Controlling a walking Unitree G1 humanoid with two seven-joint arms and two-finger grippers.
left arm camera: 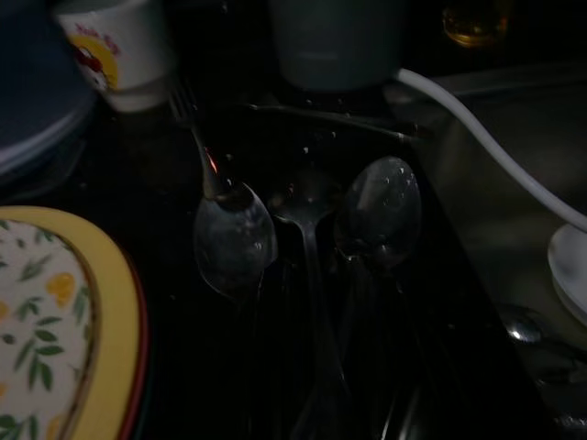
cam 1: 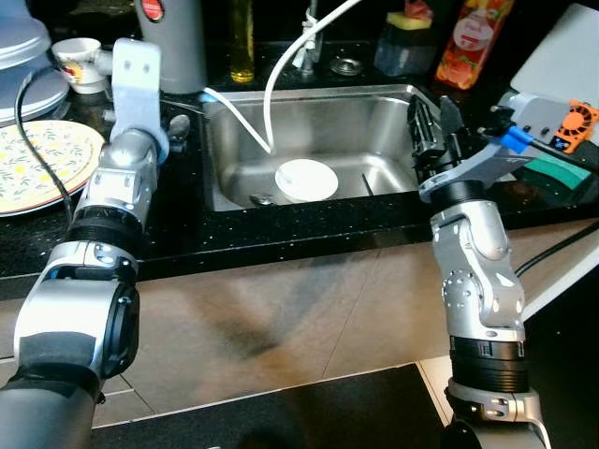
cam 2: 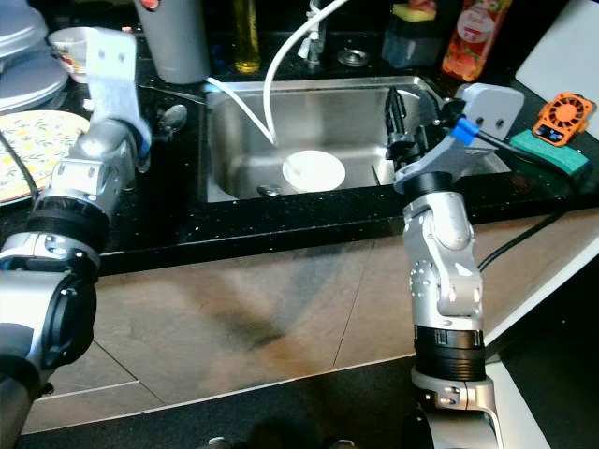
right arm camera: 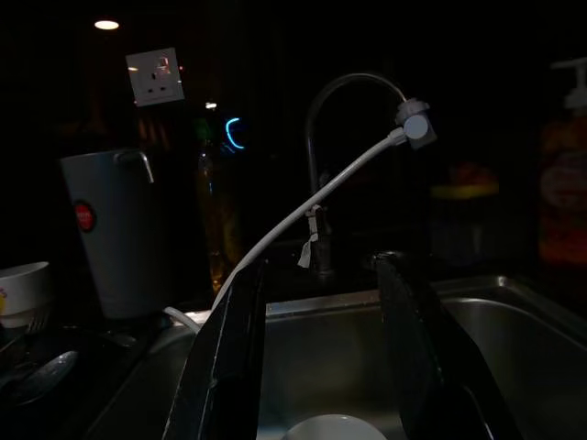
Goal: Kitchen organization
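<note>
Three spoons (left arm camera: 303,225) are lying on the black table (cam 1: 281,238) under the left gripper (left arm camera: 321,367), whose fingers I cannot tell. Right gripper (right arm camera: 321,367) is hanging wide open over the sink (cam 1: 374,122), above a white bowl (cam 1: 306,180).

No legible words, brands or numbers found anywhere. Red round badge (right arm camera: 84,216) noted on the grey jug (right arm camera: 115,234), marking too small to read. Red and yellow print seen on the white cup (left arm camera: 116,48), lettering blurred. Label on the red bottle (cam 1: 473,36) also past reading.
</note>
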